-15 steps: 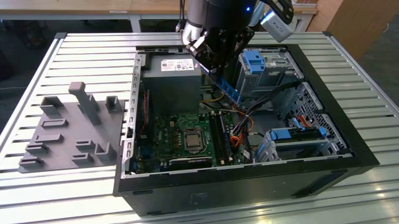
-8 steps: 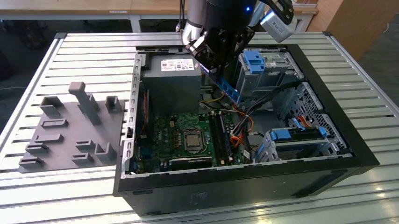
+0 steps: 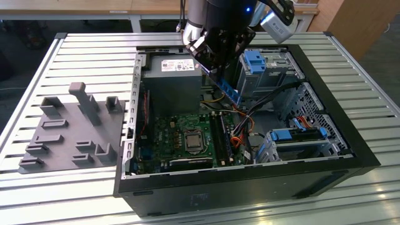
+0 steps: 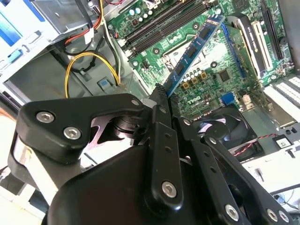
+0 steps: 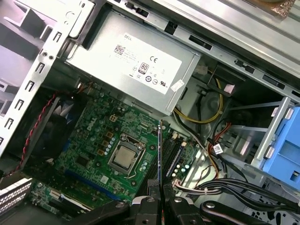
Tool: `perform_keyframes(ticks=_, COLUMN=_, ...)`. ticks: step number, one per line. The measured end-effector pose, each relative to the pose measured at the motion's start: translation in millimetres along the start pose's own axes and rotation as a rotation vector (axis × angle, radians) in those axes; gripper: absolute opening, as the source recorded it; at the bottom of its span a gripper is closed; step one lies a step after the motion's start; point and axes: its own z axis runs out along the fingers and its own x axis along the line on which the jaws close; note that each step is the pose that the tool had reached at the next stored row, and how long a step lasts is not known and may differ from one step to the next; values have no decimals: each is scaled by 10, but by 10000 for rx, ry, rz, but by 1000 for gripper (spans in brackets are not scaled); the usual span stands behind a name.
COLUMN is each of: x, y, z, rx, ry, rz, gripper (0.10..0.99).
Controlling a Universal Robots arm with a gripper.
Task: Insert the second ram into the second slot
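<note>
**Second ram pinched in the gripper above the open case, not seated**

Exterior view: The gripper [image 3: 212, 69] stands over the open computer case [image 3: 237, 192], just to the right of the power supply [image 3: 172, 89]. It is closed onto the upper end of the second ram [image 3: 229, 90], which slopes down from it, tilted, into the case. The lower end of the second ram hangs above the motherboard [image 3: 181, 136], apart from the memory slots [image 3: 222, 136]. A grey fixture plate [image 3: 69, 136] lies on the slatted table [image 3: 81, 47] at the exterior view's left.

Second wrist view: The black fingers [image 4: 161, 131] clamp the second ram [image 4: 194, 49] by one end. Its chips face the camera, and the board runs out over the motherboard [image 4: 206, 79]. A fan [image 4: 220, 126] and yellow cables [image 4: 89, 58] lie beneath.

First wrist view: The second ram [image 5: 160, 150] shows edge-on — a thin line rising from the gripper [image 5: 160, 192]. It sits between the memory slots [image 5: 174, 154] and the processor socket [image 5: 124, 157] as pictured. Whether any slot already carries a stick cannot be told from here.
</note>
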Motion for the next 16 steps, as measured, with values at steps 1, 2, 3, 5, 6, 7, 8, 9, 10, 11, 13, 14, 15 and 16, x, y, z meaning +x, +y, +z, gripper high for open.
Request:
perform_keyframes(ticks=1, x=0, y=0, z=1, rx=1, ry=-1, rz=46, gripper=137)
perform_keyframes(ticks=2, x=0, y=0, z=1, rx=2, ry=-3, rz=92, gripper=137)
perform_keyframes(ticks=3, x=0, y=0, z=2, rx=3, ry=-5, rz=136, gripper=137)
perform_keyframes(ticks=5, x=0, y=0, z=3, rx=5, ry=-8, rz=227, gripper=137)
perform_keyframes(ticks=6, x=0, y=0, z=4, rx=6, ry=-9, rz=270, gripper=137)
perform_keyframes(ticks=7, x=0, y=0, z=4, rx=6, ry=-11, rz=306, gripper=137)
perform_keyframes(ticks=8, x=0, y=0, z=4, rx=7, ry=-12, rz=341, gripper=137)
perform_keyframes(ticks=9, x=0, y=0, z=5, rx=7, ry=-14, rz=377, gripper=137)
perform_keyframes(ticks=10, x=0, y=0, z=4, rx=8, ry=-15, rz=412, gripper=137)
perform_keyframes(ticks=11, x=0, y=0, z=5, rx=9, ry=-15, rz=443, gripper=137)
perform_keyframes(ticks=13, x=0, y=0, z=5, rx=9, ry=-18, rz=497, gripper=137)
perform_keyframes(ticks=14, x=0, y=0, z=5, rx=9, ry=-20, rz=529, gripper=137)
perform_keyframes(ticks=15, x=0, y=0, z=5, rx=9, ry=-21, rz=558, gripper=137)
perform_keyframes(ticks=16, x=0, y=0, z=5, rx=10, ry=-22, rz=587, gripper=137)
